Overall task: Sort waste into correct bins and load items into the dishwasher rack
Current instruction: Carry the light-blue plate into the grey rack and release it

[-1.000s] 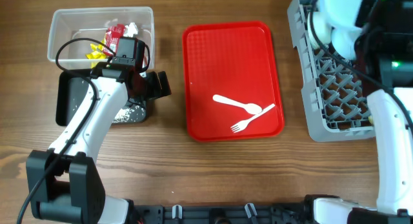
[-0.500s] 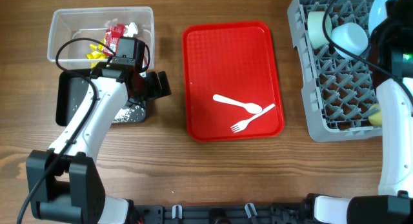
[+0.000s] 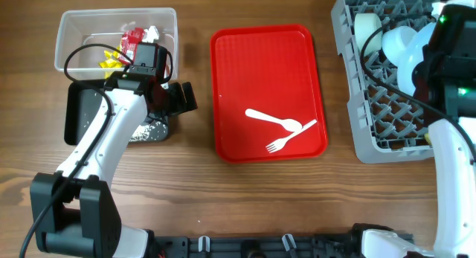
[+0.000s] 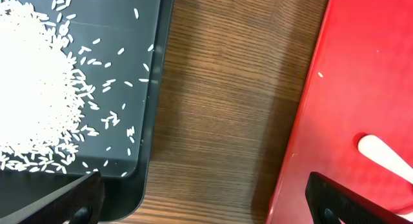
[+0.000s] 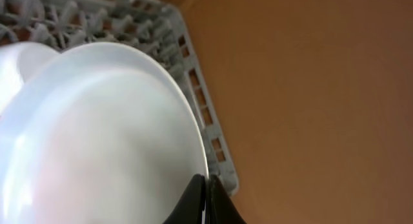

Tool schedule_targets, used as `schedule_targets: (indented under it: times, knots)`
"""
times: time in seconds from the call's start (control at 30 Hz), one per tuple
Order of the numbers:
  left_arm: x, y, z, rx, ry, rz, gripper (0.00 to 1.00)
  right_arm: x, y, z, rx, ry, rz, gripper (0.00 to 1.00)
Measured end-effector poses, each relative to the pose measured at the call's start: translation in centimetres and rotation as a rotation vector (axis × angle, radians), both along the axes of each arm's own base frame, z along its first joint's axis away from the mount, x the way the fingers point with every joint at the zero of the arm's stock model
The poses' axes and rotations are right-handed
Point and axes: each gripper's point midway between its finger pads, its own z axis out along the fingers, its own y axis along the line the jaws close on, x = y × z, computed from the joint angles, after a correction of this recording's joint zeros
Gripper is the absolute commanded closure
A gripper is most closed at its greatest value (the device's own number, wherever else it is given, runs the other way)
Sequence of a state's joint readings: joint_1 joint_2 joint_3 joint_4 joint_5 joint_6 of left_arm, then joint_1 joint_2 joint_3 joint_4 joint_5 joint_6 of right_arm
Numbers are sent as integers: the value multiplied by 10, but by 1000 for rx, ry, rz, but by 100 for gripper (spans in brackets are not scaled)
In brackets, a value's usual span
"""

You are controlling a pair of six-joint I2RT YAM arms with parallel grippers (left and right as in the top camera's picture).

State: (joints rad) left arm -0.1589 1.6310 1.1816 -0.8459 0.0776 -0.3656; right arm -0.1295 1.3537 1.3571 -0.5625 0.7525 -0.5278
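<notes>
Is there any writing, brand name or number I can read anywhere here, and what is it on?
None can be read.
The red-and-clear wrapper in the clear tub may carry print, but it is too small to tell.
The red tray, fork, spoon, black tub, plate and grey rack show no markings.

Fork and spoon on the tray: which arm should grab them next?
Left, probably. The left gripper hovers open and empty beside the tray, near the spoon and fork. The right gripper is shut on a plate over the rack.
</notes>
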Motion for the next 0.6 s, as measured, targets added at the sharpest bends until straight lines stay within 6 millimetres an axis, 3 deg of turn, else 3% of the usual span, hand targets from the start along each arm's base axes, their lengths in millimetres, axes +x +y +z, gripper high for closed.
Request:
schedule_targets:
  times: [0.1,0.23,0.6]
  knots:
    - [0,0,0,0,0,0,0,1,-14,-24,-14,24,-17,96]
    - [0,0,0,0,0,0,0,6,-15,-52,-23,24,-4,96]
    - [0,0,0,0,0,0,0,11,-9,-87,17,110,44,96]
